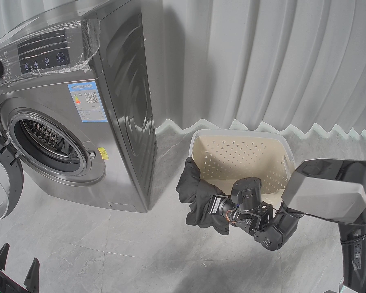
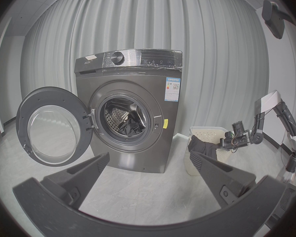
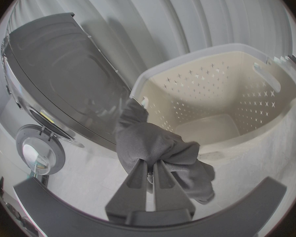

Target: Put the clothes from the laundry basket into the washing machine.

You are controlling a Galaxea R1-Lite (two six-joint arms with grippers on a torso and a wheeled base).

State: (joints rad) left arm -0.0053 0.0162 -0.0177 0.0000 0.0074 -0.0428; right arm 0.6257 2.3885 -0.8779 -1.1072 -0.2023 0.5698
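A dark grey garment (image 1: 199, 200) (image 3: 154, 148) (image 2: 202, 147) hangs over the near left rim of the cream laundry basket (image 1: 248, 159) (image 3: 227, 116) (image 2: 209, 134), draping outside it. My right gripper (image 3: 150, 168) (image 1: 209, 206) is shut on this garment beside the rim. The grey washing machine (image 1: 69, 102) (image 2: 131, 106) stands left of the basket, its round door (image 2: 51, 125) (image 1: 0, 180) swung open. Dark clothes (image 2: 130, 127) lie inside the drum (image 1: 49, 141). My left gripper (image 2: 148, 168) (image 1: 16, 261) hovers open low over the floor, facing the machine's front.
White curtains (image 1: 272, 53) hang behind the machine and basket. Pale tiled floor (image 1: 110, 245) spreads between the machine, the basket and me. The open door juts out to the left of the drum opening.
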